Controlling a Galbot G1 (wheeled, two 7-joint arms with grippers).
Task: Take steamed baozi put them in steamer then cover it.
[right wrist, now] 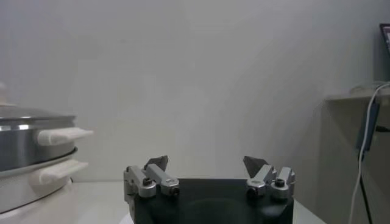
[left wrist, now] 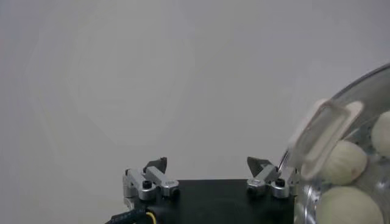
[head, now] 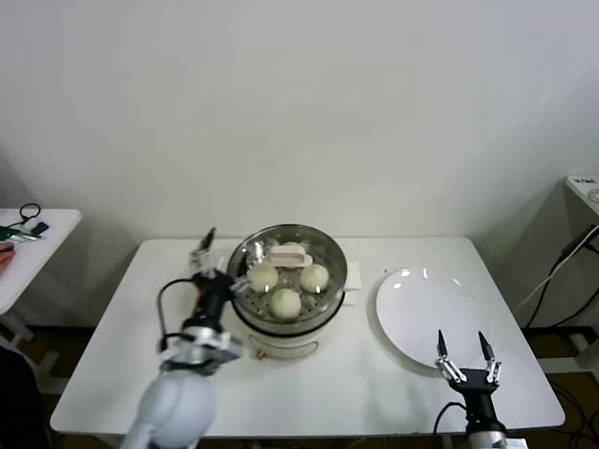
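A white table [head: 112,318] carries two things. The steamer [head: 286,318], on its white base, stands just beside the left arm's open jaws, toward the middle. A flat white plate [head: 421,313] lies directly ahead of the right arm's open jaws, apart from the steamer.

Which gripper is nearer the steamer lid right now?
Left. The left gripper is open right beside the lid on the steamer; the right gripper is open, far off by the plate's near edge.
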